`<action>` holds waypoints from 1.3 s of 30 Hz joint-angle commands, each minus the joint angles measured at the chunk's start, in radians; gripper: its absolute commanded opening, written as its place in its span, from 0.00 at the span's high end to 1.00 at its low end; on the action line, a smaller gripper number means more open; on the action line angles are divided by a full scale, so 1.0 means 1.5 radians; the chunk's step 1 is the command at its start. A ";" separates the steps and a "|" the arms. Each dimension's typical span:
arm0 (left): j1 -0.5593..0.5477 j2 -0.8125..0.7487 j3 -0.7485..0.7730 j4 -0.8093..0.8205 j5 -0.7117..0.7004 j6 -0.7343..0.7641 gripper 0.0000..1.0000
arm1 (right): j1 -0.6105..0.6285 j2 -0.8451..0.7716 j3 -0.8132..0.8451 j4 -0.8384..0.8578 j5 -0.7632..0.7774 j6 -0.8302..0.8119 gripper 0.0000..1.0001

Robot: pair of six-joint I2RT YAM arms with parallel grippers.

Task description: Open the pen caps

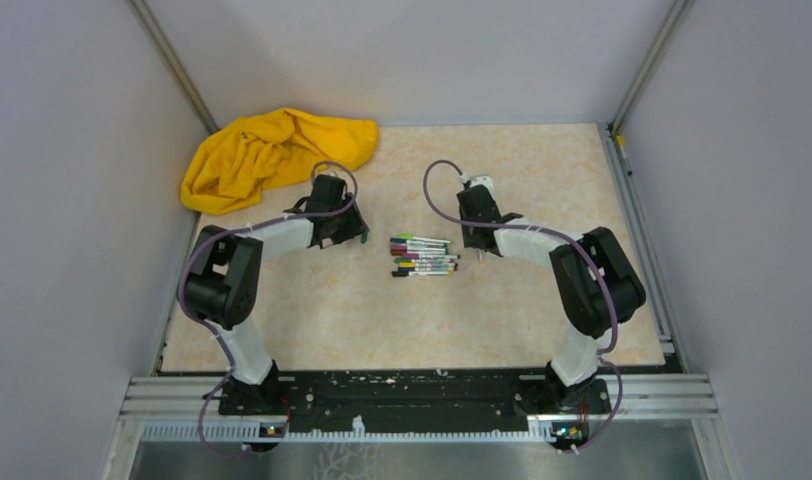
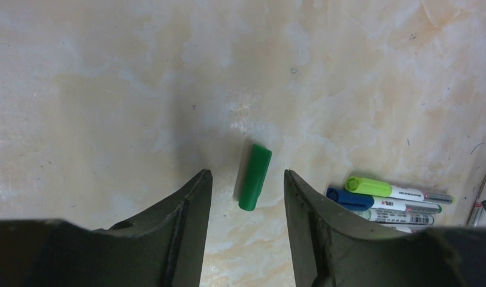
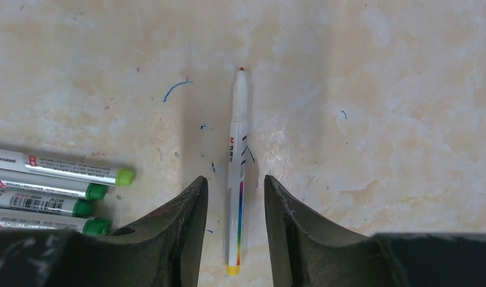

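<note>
The surface (image 2: pixel 109 89) looked like smooth laminate with a pale marble pattern, a little shiny, with small scratches and ink marks. The green cap (image 2: pixel 254 177) was smooth plastic with a soft gloss. The uncapped pen (image 3: pixel 237 173) had a glossy white plastic barrel. The jaws looked dark, matt and scuffed. The yellow cloth (image 1: pixel 272 155) was soft, matt fabric.

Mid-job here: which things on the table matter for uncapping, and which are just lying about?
For the job:
- green cap, off and lying loose
- uncapped pen
- capped pens, in a row mid-table

Lying about:
- yellow cloth, bunched at the far left corner
</note>
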 commanded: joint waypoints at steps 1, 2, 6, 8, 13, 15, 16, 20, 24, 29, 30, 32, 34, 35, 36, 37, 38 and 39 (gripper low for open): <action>0.000 -0.027 -0.009 -0.042 -0.011 -0.003 0.44 | -0.007 -0.052 0.051 0.004 0.008 -0.042 0.60; 0.000 -0.034 -0.007 -0.042 -0.009 -0.006 0.43 | -0.006 -0.054 0.059 0.003 0.002 -0.052 0.60; 0.000 -0.065 -0.009 -0.041 0.002 -0.015 0.37 | 0.002 -0.056 0.090 0.005 -0.047 -0.106 0.56; 0.001 -0.088 -0.022 -0.033 0.015 -0.021 0.34 | 0.009 -0.047 0.114 0.001 -0.092 -0.140 0.56; 0.001 -0.156 -0.071 0.008 0.065 -0.053 0.31 | 0.025 0.005 0.200 -0.047 -0.190 -0.221 0.55; 0.001 -0.184 -0.100 0.034 0.083 -0.071 0.31 | 0.030 0.035 0.241 -0.081 -0.223 -0.255 0.55; 0.001 -0.198 -0.118 0.056 0.093 -0.080 0.30 | 0.035 0.050 0.259 -0.097 -0.238 -0.272 0.56; 0.000 -0.249 -0.177 0.109 0.116 -0.113 0.29 | 0.049 0.091 0.300 -0.133 -0.303 -0.333 0.55; 0.000 -0.285 -0.221 0.146 0.136 -0.140 0.29 | 0.055 0.107 0.307 -0.147 -0.364 -0.368 0.54; 0.000 -0.319 -0.260 0.170 0.136 -0.151 0.28 | 0.067 0.116 0.304 -0.155 -0.382 -0.396 0.54; 0.000 -0.322 -0.262 0.169 0.135 -0.150 0.28 | 0.069 0.118 0.303 -0.156 -0.377 -0.401 0.54; 0.001 -0.328 -0.266 0.168 0.135 -0.150 0.28 | 0.072 0.122 0.304 -0.158 -0.370 -0.406 0.54; 0.001 -0.333 -0.271 0.171 0.136 -0.151 0.28 | 0.074 0.128 0.303 -0.161 -0.364 -0.410 0.54; 0.001 -0.337 -0.275 0.174 0.138 -0.152 0.28 | 0.075 0.131 0.302 -0.162 -0.363 -0.412 0.54; 0.001 -0.340 -0.279 0.177 0.139 -0.154 0.28 | 0.075 0.135 0.300 -0.161 -0.360 -0.412 0.54; 0.000 -0.343 -0.283 0.180 0.139 -0.155 0.28 | 0.075 0.137 0.297 -0.160 -0.357 -0.413 0.54; 0.000 -0.346 -0.287 0.182 0.138 -0.155 0.28 | 0.075 0.138 0.293 -0.153 -0.356 -0.413 0.55; 0.001 -0.348 -0.289 0.184 0.138 -0.156 0.28 | 0.075 0.139 0.290 -0.149 -0.356 -0.413 0.55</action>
